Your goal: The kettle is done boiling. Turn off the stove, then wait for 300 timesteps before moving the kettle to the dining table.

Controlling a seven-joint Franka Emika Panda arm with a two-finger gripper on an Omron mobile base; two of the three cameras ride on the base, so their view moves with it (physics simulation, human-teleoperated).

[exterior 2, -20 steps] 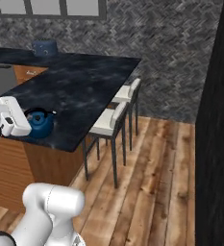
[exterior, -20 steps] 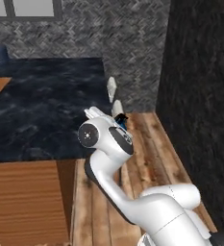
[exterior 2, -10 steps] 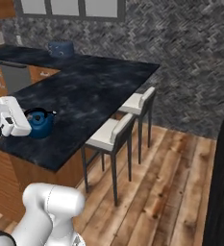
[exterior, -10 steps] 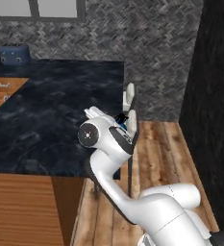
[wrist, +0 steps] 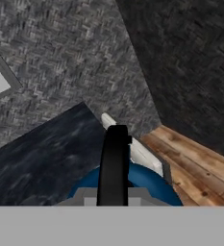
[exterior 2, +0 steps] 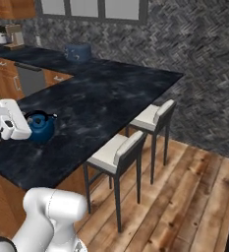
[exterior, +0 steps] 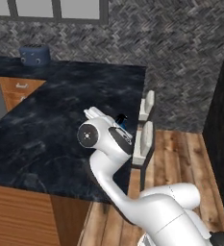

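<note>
Kettle (exterior 2: 40, 128) comes first: it is small, round and dark blue, and it hangs right at the gripper (wrist: 114, 199), over the near part of the dining table (exterior 2: 111, 93). In the hand view its black arched handle (wrist: 113, 163) runs straight up from between the finger tips, and its blue body bulges just under them. The fingers are pinched in tight on that handle, so the gripper is holding the kettle. I think this is the carrying step, the last part of the job: the stove part looks finished, because the kettle is away from any burner and by the big dark stone top. I cannot tell if the kettle's bottom touches the stone or floats just above it. The next move, I think, is to lower the kettle gently until it sits flat on the table, keep it upright so it does not tip, and only then open the fingers and lift away. Beyond the kettle, two white stools (exterior 2: 130, 142) stand along the table's edge, and a boxy blue-grey toaster (exterior: 34, 54) sits far off on the back counter. Compared with a second ago, both base views have swung: more of the table and the back wall show now, so the base has driven and turned. The kettle sits at the same spot by the hand, gripped just as tight.
</note>
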